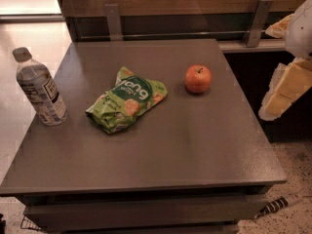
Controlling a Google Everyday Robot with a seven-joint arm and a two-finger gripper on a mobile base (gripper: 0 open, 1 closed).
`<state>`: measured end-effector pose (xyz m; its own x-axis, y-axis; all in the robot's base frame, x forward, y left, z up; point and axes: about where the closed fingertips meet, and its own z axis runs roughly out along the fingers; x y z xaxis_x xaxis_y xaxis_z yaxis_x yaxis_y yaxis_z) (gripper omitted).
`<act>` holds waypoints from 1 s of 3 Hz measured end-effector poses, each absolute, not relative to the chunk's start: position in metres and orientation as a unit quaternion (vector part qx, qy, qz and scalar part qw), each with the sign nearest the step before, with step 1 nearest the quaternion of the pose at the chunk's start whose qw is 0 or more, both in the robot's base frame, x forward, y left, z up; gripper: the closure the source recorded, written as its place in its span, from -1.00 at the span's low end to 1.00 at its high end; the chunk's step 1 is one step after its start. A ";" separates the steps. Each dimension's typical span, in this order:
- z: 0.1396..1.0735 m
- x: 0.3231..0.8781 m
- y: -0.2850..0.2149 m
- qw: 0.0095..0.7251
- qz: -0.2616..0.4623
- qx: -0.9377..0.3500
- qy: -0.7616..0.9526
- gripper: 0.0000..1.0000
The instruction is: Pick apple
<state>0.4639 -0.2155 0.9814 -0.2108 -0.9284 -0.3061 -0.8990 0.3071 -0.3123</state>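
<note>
The apple point(198, 78) is small, round and red-orange with a short dark stem. It stands on the grey table point(195, 145), right of centre toward the back. My gripper point(285, 89) shows as pale yellow and white parts at the right edge of the view. It is off the table's right side, to the right of the apple and well apart from it. It holds nothing that I can see.
A green snack bag point(126, 105) lies left of the apple near the table's middle. A clear water bottle point(40, 89) stands upright at the left edge. A wooden wall with metal brackets point(113, 21) runs behind the table.
</note>
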 end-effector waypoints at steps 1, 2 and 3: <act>0.968 0.511 -0.216 0.331 0.019 -0.552 0.765 -1.00; 0.949 0.553 -0.206 0.423 0.083 -0.514 0.742 -1.00; 0.927 0.585 -0.189 0.495 0.167 -0.456 0.720 -1.00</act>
